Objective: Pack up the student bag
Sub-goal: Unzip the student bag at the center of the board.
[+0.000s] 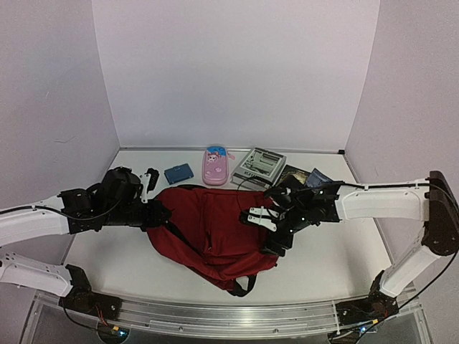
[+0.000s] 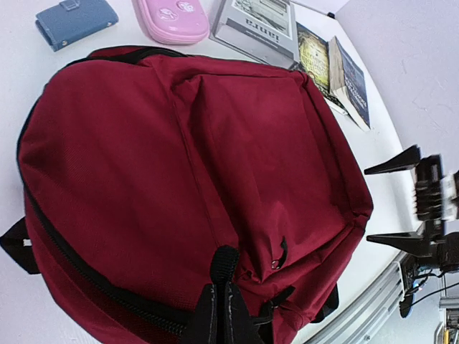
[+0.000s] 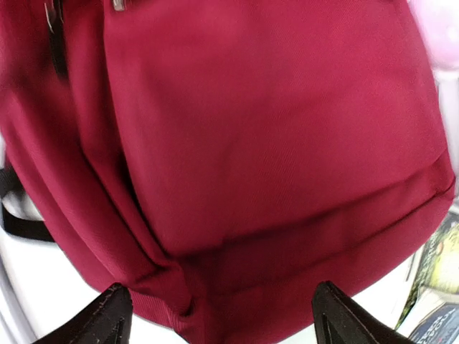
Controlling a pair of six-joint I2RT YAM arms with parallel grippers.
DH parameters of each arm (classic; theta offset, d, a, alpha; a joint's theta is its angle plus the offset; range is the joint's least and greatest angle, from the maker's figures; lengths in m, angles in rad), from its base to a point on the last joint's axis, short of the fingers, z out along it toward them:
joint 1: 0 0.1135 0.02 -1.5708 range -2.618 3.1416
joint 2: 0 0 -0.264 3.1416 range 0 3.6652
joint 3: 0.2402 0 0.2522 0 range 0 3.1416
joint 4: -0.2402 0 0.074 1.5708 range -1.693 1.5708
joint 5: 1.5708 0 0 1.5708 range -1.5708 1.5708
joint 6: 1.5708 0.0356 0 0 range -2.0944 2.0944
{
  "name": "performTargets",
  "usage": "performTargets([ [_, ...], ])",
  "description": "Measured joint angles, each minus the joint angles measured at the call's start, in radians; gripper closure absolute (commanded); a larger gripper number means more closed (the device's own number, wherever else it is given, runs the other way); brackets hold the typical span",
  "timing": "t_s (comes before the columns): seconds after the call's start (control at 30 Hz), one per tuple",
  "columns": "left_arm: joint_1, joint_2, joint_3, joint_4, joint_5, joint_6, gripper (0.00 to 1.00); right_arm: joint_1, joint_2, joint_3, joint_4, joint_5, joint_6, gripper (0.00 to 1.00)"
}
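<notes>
The student bag (image 1: pixel 208 236) is a dark red backpack lying flat in the middle of the table, its zips closed. It fills the left wrist view (image 2: pixel 179 158) and the right wrist view (image 3: pixel 251 129). My left gripper (image 1: pixel 161 213) is at the bag's left end, shut on a black webbing loop (image 2: pixel 224 264) of the bag; its fingers (image 2: pixel 221 315) are on either side of it. My right gripper (image 1: pixel 251 217) is open at the bag's right end, its fingertips (image 3: pixel 107 312) spread wide at the bag's edge with the red fabric between them. It also shows in the left wrist view (image 2: pixel 401 201).
Behind the bag lie a blue wallet (image 1: pixel 178 173), a pink pencil case (image 1: pixel 214 165), a grey boxed book (image 1: pixel 258 166) and two dark books (image 1: pixel 305 178). A black strap (image 1: pixel 240 287) sticks out at the bag's near side. White walls enclose the table.
</notes>
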State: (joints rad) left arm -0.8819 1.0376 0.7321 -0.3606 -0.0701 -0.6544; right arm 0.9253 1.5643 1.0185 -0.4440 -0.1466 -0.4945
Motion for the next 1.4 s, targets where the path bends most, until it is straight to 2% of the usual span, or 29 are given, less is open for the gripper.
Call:
performTargets([
  [0.27,-0.017,0.05,0.071,0.038,0.024,-0.009,1.0,0.0,0.007,0.241,-0.078,-0.18,0.112,0.17],
  [0.5,-0.019,0.059,0.157,0.036,0.014,-0.067,1.0,0.014,0.144,0.476,-0.071,-0.308,0.233,0.19],
  [0.83,-0.029,0.117,0.218,0.039,0.015,-0.13,1.0,0.089,0.271,0.626,-0.04,-0.337,0.347,0.26],
  [0.97,-0.029,0.117,0.218,0.049,0.018,-0.136,1.0,0.09,0.295,0.641,-0.005,-0.323,0.387,0.33],
  [1.03,-0.029,0.117,0.218,0.05,0.022,-0.137,1.0,0.09,0.309,0.643,0.017,-0.317,0.407,0.39],
  [1.13,-0.029,0.117,0.218,0.052,0.024,-0.14,1.0,0.09,0.333,0.644,0.045,-0.312,0.434,0.55],
  [1.23,-0.029,0.117,0.218,0.053,0.024,-0.145,1.0,0.09,0.354,0.644,0.059,-0.311,0.456,0.58],
  [1.4,-0.029,0.117,0.218,0.054,0.019,-0.156,1.0,0.09,0.365,0.645,0.076,-0.322,0.472,0.96],
])
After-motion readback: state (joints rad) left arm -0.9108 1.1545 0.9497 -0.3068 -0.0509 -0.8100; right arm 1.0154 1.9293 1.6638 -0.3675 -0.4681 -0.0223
